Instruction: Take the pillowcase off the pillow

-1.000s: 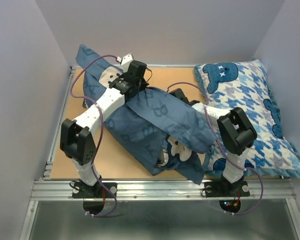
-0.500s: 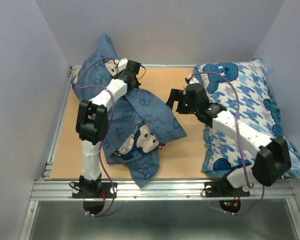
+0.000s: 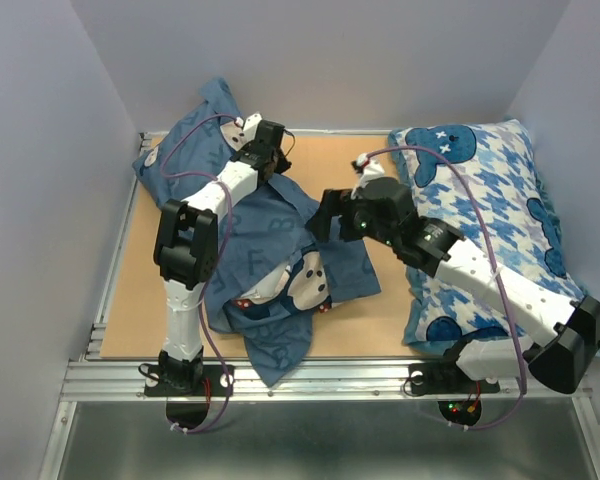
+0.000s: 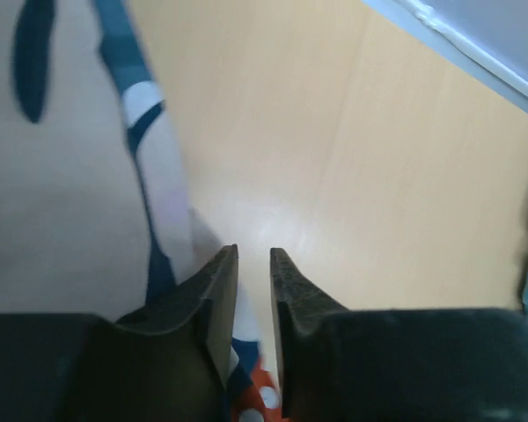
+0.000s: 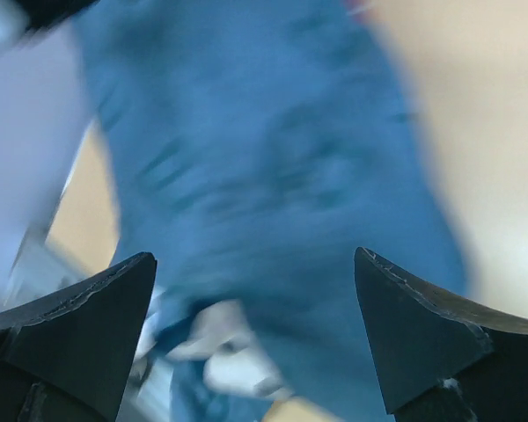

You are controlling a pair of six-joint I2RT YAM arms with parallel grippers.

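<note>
The pillowcase [image 3: 270,235] is being shown sprawled in wrinkles over the left half of the surface [image 3: 325,165], from a bunched mound at the far-left corner down to the near edge. White monkey faces [image 3: 285,285] are being shown near its middle. What is filling the mound is being hidden by the fabric. The left jaws, at the far end of the left arm [image 3: 195,240], are being held almost pressed together just beside that mound. A fold of the printed pillowcase is being seen low in the slit between them, with bare surface being seen past the tips. The right jaws, at the end of the right arm [image 3: 480,270], which is being reached in from the near right, are being held spread wide above the pillowcase's right part. Blurred blue fabric with a whitish patch is being seen between them. The houndstooth pillow [image 3: 500,200] is being shown along the right side, partly under the right arm.
</note>
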